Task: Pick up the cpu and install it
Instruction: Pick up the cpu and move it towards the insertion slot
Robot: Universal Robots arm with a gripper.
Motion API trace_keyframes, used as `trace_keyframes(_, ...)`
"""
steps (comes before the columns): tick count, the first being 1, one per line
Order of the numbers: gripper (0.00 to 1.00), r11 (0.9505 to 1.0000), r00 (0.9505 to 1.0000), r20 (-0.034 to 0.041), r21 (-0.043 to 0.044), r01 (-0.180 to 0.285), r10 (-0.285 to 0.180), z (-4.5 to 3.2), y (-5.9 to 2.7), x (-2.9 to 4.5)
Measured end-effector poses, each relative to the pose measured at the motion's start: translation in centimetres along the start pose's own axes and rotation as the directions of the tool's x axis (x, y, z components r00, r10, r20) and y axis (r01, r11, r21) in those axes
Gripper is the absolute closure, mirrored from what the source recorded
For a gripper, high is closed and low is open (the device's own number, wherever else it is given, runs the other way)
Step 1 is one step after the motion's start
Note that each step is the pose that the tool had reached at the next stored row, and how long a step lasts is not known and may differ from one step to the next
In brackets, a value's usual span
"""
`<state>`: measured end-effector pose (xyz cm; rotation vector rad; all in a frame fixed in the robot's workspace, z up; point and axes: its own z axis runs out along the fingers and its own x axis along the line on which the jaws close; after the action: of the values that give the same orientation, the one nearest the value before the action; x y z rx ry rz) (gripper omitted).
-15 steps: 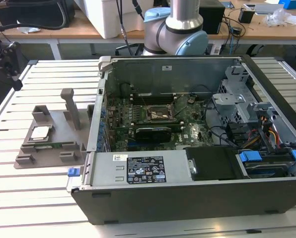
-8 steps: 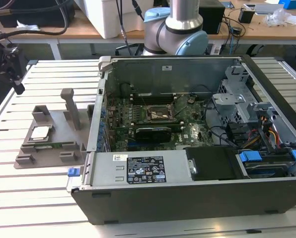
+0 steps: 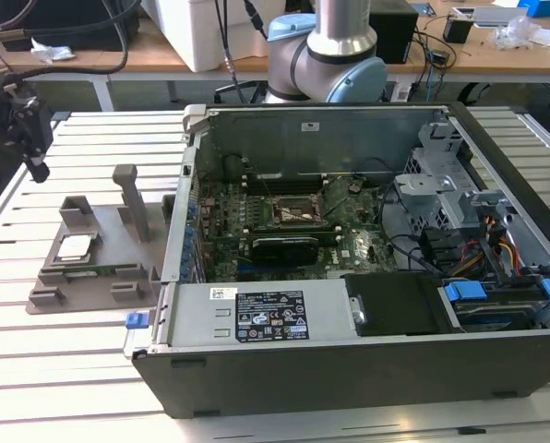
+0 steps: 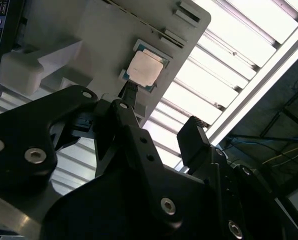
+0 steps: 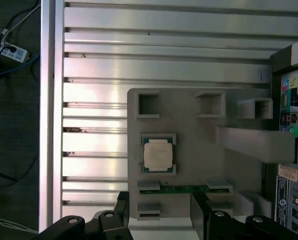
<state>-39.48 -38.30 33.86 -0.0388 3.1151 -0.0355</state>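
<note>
Two black fingers (image 4: 191, 137) sit right up front in both wrist views. They're spread wide apart with nothing between them, so the gripper (image 5: 160, 202) is open and holding zip. It hovers over the one gray holder tray (image 5: 189, 135), and I can't see it touching anything.

One cpu (image 5: 157, 154) total. It's lying flat, silvery top up, in its own little square seat on that tray. In the first wrist view it's roughly lined up with the gap between the fingers. In the second wrist view one fingertip looks just short of the cpu's edge, but I can't tell how high above it that finger is.

Exterior view: the tray sits on the slatted metal surface (image 3: 90, 369), just beside the one open PC case (image 3: 349, 369), on the exterior view's left of it. The cpu (image 3: 75, 245) is on the tray, outside the case. Inside the case there's one motherboard (image 3: 221, 231) with one silvery socket frame (image 3: 298, 214) around its middle, well apart from the cpu. One white label (image 3: 270, 317) with black print is on the metal box along the case's near edge.
</note>
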Motion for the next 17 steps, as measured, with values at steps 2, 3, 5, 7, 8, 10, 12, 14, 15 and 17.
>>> trace_keyframes(2,0.40,1.0000,1.0000,0.0000,0.0000,0.000,0.000,0.26,0.01,0.01)
trace_keyframes(3,0.40,1.0000,1.0000,0.0000,0.0000,0.000,0.000,0.38,0.01,0.01)
trace_keyframes(5,0.40,1.0000,1.0000,-0.0001,0.0000,0.000,0.000,0.61,0.01,0.01)
trace_keyframes(7,0.40,1.0000,1.0000,-0.0001,0.0000,0.000,0.000,0.85,0.02,0.02)
trace_keyframes(8,0.40,1.0000,1.0000,0.0000,0.0000,0.000,0.000,0.97,0.02,0.03)
trace_keyframes(10,0.40,1.0000,1.0000,-0.0001,0.0000,0.000,0.000,1.22,0.03,0.03)
trace_keyframes(12,0.40,1.0000,1.0000,-0.0001,0.0000,0.000,0.000,1.64,0.04,0.04)
trace_keyframes(14,0.40,1.0000,1.0000,0.0000,0.0000,0.000,0.000,1.96,0.05,0.05)
trace_keyframes(15,0.40,1.0000,1.0000,0.0000,0.0000,0.000,0.000,2.07,0.05,0.05)
trace_keyframes(17,0.40,1.0000,1.0000,-0.0001,0.0000,0.000,0.000,2.40,0.06,0.06)
